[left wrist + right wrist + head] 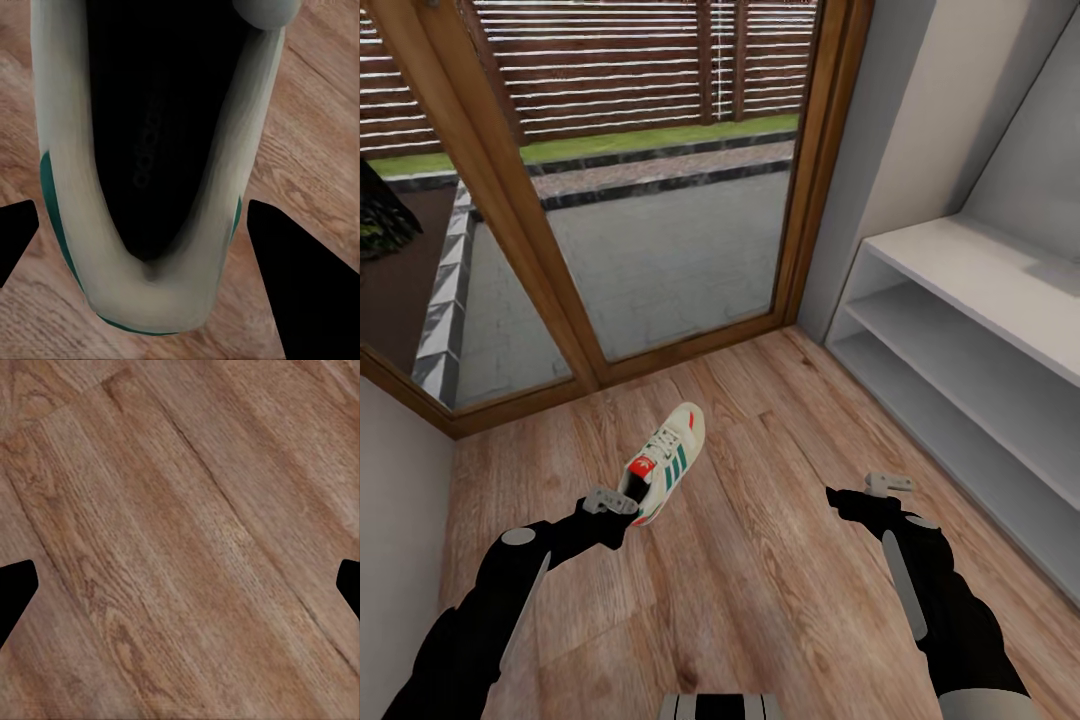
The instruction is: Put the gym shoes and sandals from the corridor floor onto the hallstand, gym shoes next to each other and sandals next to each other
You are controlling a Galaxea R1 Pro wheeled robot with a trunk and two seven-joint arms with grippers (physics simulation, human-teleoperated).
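Observation:
One gym shoe (668,462), cream-white with green stripes and a red tongue patch, lies on the corridor floor (760,560) in front of the glass door. My left gripper (610,503) is open at its heel. In the left wrist view the shoe's dark opening and heel (150,300) sit between the two spread fingers (300,277). My right gripper (887,485) hangs open over bare planks (180,540), between the shoe and the hallstand (960,265). The hallstand's two long shelves hold nothing. The sandals are out of view.
A wood-framed glass door (660,240) closes off the far side, with a paved yard behind it. A pale wall (400,520) runs along the left. The hallstand lines the right side, with open floor between it and the shoe.

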